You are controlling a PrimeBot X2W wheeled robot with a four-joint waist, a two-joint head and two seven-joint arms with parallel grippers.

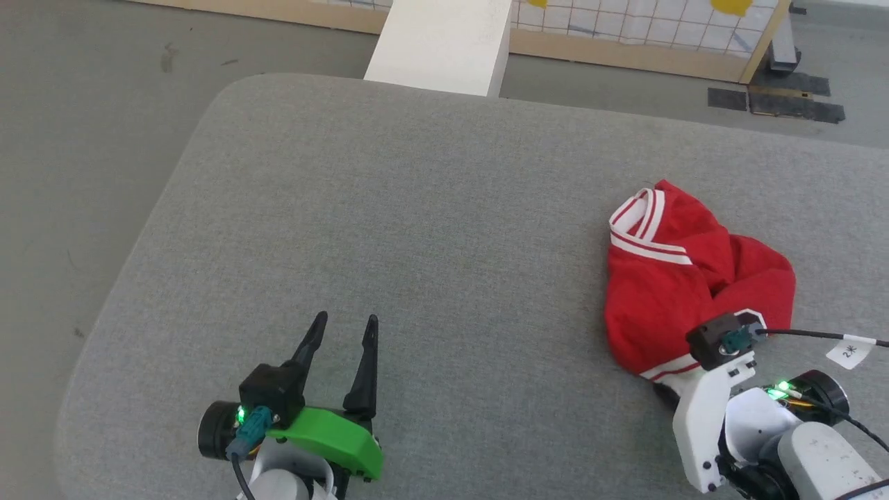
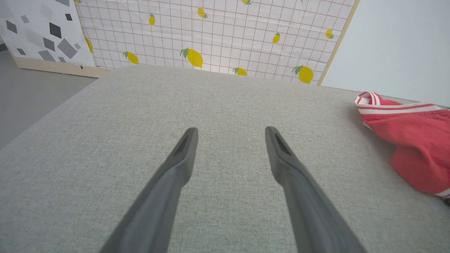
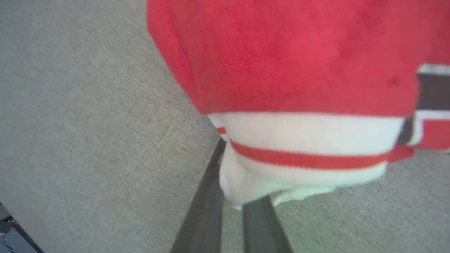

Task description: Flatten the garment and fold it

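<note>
The garment [image 1: 694, 292] lies bunched in a red heap at the right side of the grey padded table [image 1: 417, 208], its red-white striped collar turned up at the far end. My right gripper [image 3: 236, 196] is shut on the garment's [image 3: 281, 63] white, red-striped hem at the near edge of the heap; the cloth drapes over its fingertips. A strip of black, white-outlined print shows at the right of the right wrist view. My left gripper [image 1: 347, 318] stands open over bare table at the lower left, well away from the garment [image 2: 418, 140]. In its own wrist view the left gripper [image 2: 231, 130] holds nothing.
A white block [image 1: 444, 42] stands beyond the table's far edge. Behind it is a lemon-print grid panel [image 1: 660, 21]. Grey floor runs along the table's rounded left edge. A black cable with a white tag [image 1: 851, 351] trails from my right wrist.
</note>
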